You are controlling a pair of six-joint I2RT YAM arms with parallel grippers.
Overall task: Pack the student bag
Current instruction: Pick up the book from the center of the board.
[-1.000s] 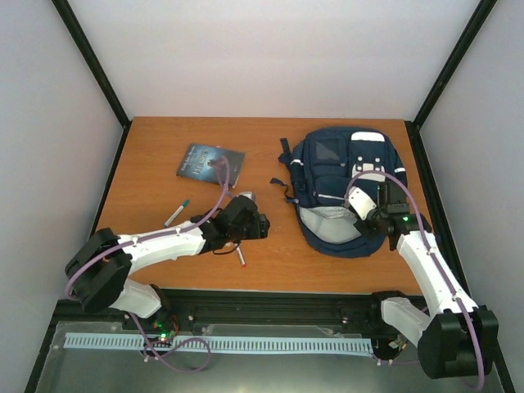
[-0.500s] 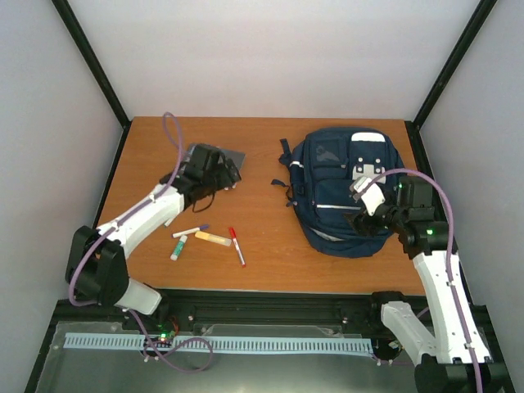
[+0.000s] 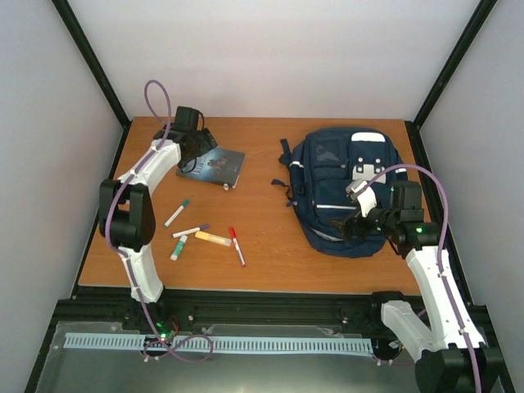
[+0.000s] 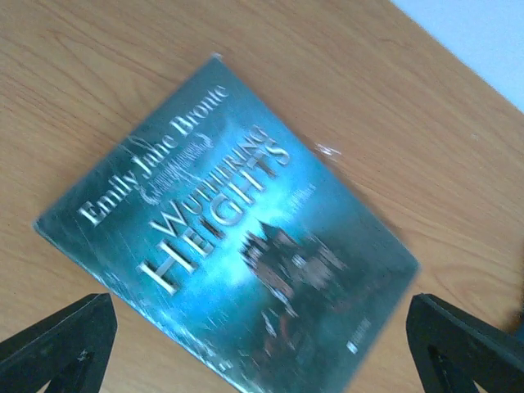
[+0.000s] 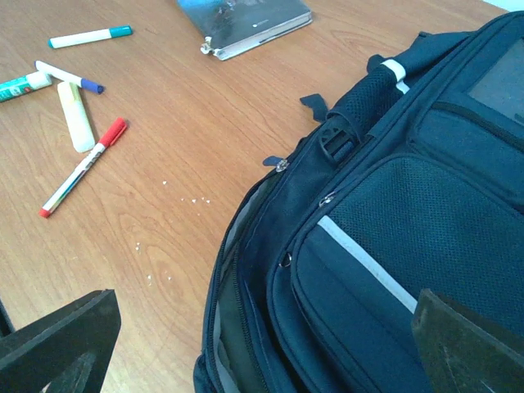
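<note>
Student bag [image 3: 337,184]: lg. navy fabric backpack of rounded outline, laid flat on the right half of the wood-grain table [image 3: 262,135], front upward; mesh-textured front pockets, thin white stripes, white patches and dark webbing straps w/ a plastic buckle are shown; a zip at the near-left edge is seen slightly parted, light grey lining exposed. Right gripper [image 3: 342,227] is held over the bag's near-left corner, its dark fingers spread wide, nothing pinched. Left gripper [image 3: 199,154] is held over the left end of a book [image 3: 223,164], likewise spread wide w/ nothing between the fingers; contact w/ the cover cannot be told. Book: thin rectangular paperback, glossy dark-teal cover lettered "Wuthering Heights", lying flat at the far left, well apart from the bag. Slim cylindrical pens are scattered between book and near edge: green-capped marker [image 3: 176,213]; blue-capped marker [image 3: 191,232]; stubby yellow highlighter [image 3: 213,238]; red pen [image 3: 237,246]; a green-and-white stick [image 3: 178,248] just beside them.
</note>
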